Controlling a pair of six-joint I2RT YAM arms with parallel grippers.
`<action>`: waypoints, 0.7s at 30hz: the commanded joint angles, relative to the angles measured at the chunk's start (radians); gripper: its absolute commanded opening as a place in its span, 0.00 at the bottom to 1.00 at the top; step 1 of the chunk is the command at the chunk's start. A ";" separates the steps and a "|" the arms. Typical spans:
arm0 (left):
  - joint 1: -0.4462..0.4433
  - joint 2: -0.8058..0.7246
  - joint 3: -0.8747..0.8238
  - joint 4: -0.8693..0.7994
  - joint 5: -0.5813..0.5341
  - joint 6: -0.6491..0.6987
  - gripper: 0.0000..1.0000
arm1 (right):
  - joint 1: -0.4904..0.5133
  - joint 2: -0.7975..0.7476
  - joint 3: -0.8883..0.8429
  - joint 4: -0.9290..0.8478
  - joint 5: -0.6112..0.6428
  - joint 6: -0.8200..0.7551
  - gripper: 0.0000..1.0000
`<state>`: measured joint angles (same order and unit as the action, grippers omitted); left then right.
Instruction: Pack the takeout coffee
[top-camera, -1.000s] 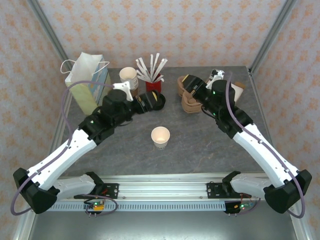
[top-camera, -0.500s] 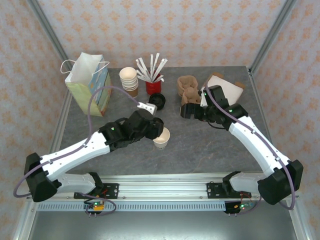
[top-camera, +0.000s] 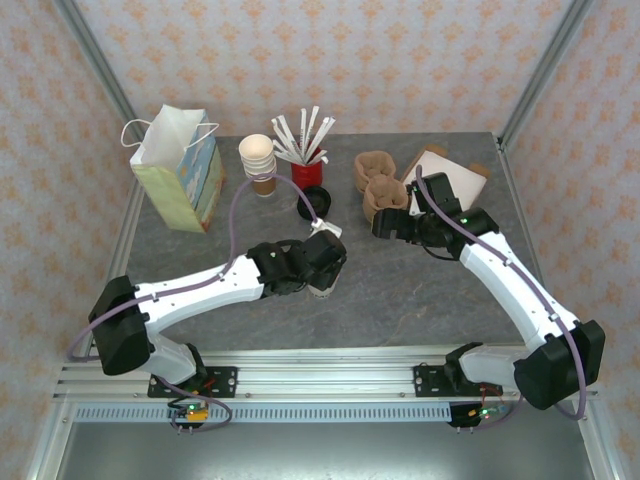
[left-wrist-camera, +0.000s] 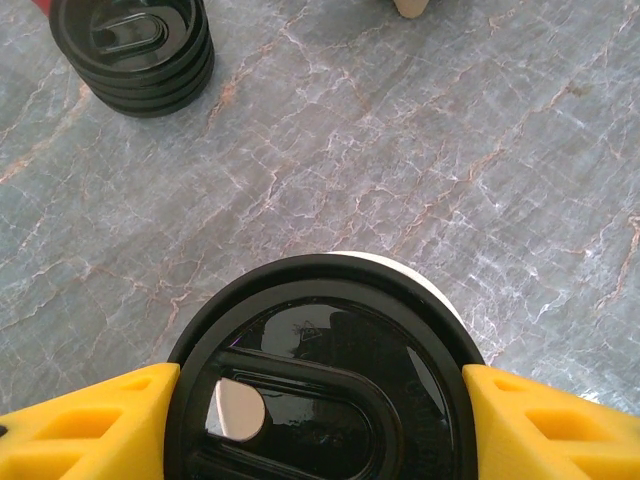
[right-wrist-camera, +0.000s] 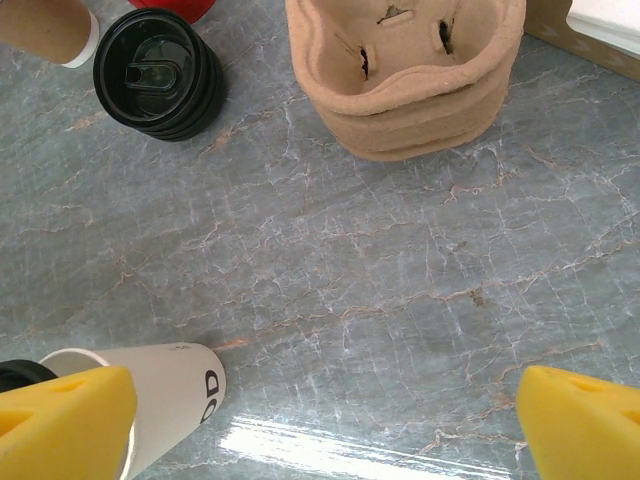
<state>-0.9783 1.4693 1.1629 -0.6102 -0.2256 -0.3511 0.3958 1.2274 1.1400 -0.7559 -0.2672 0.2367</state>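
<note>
Looking down from the top camera: finds the left gripper (top-camera: 322, 262) at mid-frame on the grey stone table (top-camera: 420, 310), clamped over the takeout coffee (top-camera: 321, 290) standing upright just beneath it. Places the right gripper (top-camera: 385, 225) right of centre, jaws spread wide and holding nothing, just below the brown cardboard cup carriers (top-camera: 378, 185). Lists, along the top of the table from left to right, a white paper bag (top-camera: 180, 175), a stack of lidless cups (top-camera: 257, 160), a red holder of stirrers (top-camera: 306, 150) and, just below that, a stack of loose black lids (top-camera: 316, 200). Switching to the left wrist view: shows the coffee's black lid (left-wrist-camera: 320, 390) in the lower half, pinched on either side by yellow fingers (left-wrist-camera: 85, 430), with a sliver of cream cup rim behind it and the loose lids in the upper left corner. Turning to the right wrist view: shows yellow fingertips (right-wrist-camera: 60, 420) in both bottom corners with bare table between, the still open cup at lower left beside the left-hand fingertip, the lid stack at upper left, the carriers at top centre.
</note>
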 joint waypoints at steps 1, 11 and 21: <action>-0.005 0.004 -0.003 0.017 -0.032 0.013 0.61 | -0.005 -0.001 -0.009 -0.012 0.025 -0.017 0.98; -0.005 0.014 -0.052 0.099 -0.015 -0.009 0.61 | -0.005 0.011 -0.017 -0.005 0.014 -0.017 0.98; -0.005 0.030 -0.086 0.136 -0.012 -0.025 0.61 | -0.006 0.006 -0.023 -0.006 -0.001 -0.013 0.98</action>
<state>-0.9783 1.4872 1.0916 -0.5011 -0.2211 -0.3573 0.3958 1.2354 1.1309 -0.7559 -0.2668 0.2333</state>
